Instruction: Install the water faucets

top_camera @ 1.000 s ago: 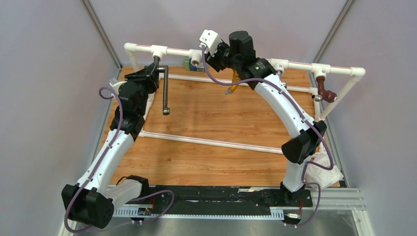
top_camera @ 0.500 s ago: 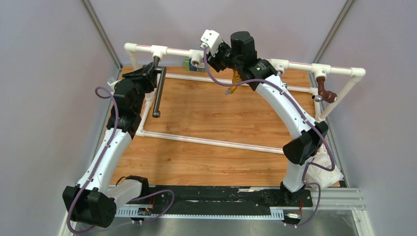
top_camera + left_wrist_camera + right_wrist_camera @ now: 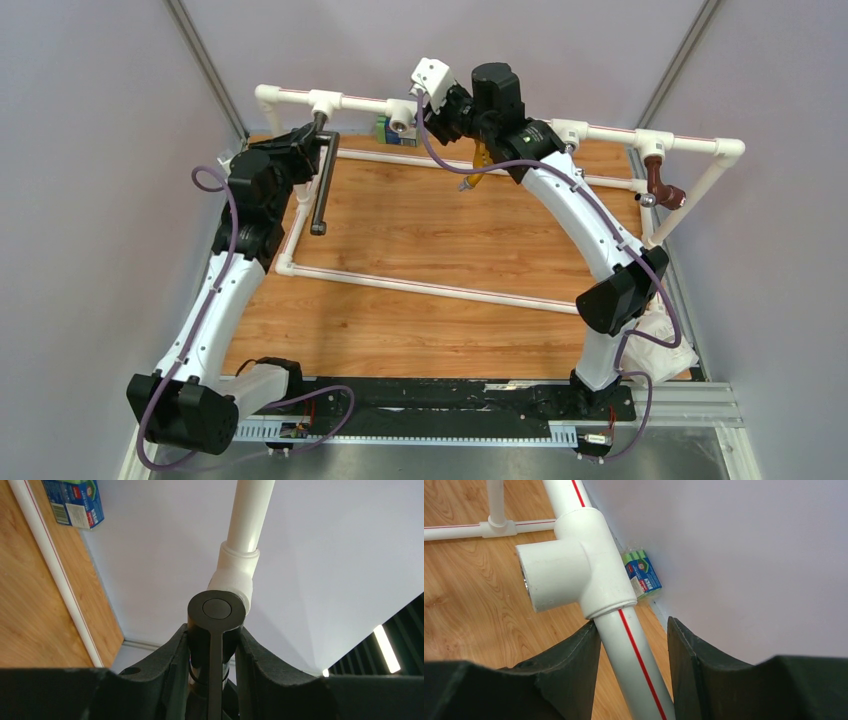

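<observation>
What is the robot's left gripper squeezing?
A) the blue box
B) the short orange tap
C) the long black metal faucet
C: in the left wrist view, the left gripper clamps both sides of the long black metal faucet.

Pale lilac walls (image 3: 90, 200) enclose a wood-grain tabletop (image 3: 430, 240), with grey metal corner posts (image 3: 207, 65) at eleven and one o'clock.
</observation>
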Controlling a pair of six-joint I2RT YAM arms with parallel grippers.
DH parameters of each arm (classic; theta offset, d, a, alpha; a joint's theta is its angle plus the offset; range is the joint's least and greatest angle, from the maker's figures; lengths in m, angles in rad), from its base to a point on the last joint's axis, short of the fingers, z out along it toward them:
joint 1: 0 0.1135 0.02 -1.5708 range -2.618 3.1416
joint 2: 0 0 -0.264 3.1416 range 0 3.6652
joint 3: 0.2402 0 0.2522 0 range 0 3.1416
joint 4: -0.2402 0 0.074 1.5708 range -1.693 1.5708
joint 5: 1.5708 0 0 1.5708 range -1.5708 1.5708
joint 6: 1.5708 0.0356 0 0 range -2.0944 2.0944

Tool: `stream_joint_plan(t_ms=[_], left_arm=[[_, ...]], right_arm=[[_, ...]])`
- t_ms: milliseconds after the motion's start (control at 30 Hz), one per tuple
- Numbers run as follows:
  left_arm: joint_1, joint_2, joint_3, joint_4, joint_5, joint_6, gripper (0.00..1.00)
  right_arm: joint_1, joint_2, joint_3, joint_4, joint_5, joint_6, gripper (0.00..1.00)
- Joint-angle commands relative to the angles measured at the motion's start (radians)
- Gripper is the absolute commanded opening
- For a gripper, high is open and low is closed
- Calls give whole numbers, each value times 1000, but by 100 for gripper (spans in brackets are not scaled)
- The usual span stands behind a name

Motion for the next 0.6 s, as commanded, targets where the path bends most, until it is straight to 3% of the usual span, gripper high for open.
stream_joint_plan(t_ms=[0, 233, 567], left_arm=[[0, -9, 86, 199, 47, -31, 0], [0, 4, 182, 138, 35, 73, 0], [-1, 0, 61, 196, 39, 78, 0]], right_arm=[[17, -22, -32, -44, -15, 179, 0], [17, -19, -35, -44, -32, 177, 0], [17, -20, -46, -45, -45, 171, 0]])
